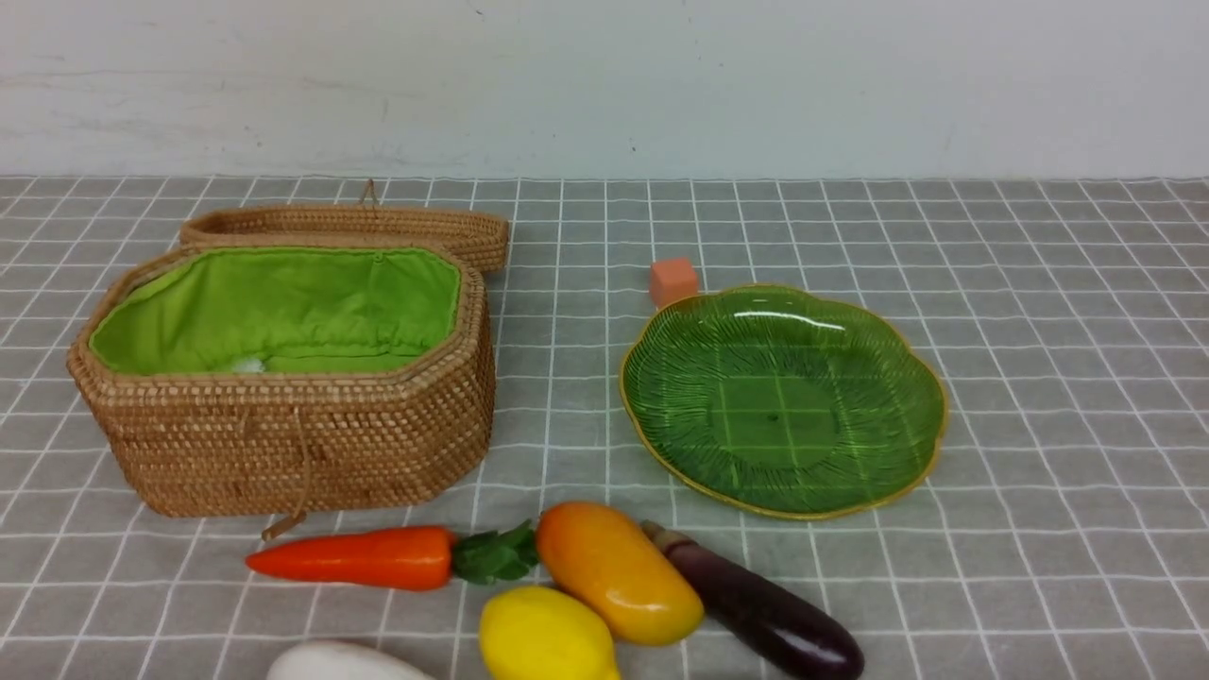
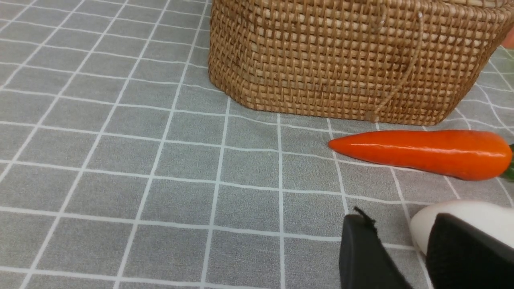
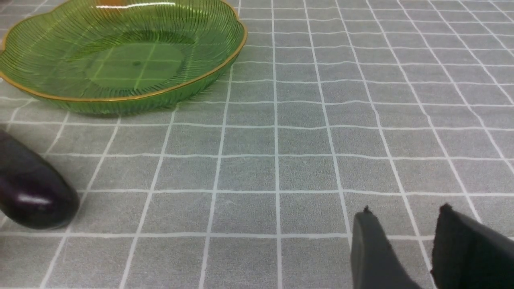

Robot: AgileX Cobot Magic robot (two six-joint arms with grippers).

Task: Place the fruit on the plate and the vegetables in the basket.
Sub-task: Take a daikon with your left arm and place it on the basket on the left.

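Left fingers (image 2: 361, 253): matte black wedges, slightly apart, gripping nothing. A smooth white radish (image 2: 474, 210) lies just beyond one tip. A glossy tapered carrot (image 2: 421, 152) lies near the coarse woven wicker basket (image 2: 341, 60).

Right fingers (image 3: 373, 253): also slightly apart and gripping nothing, over the grey gridded desk (image 3: 281, 168) cloth. A shiny purple eggplant (image 3: 32, 192) lies near the ribbed green glass plate (image 3: 120, 105), which has a wavy gold rim.

The oblong mango (image 1: 614, 571) and the lemon (image 1: 543, 637) lie on the desk between carrot and eggplant.
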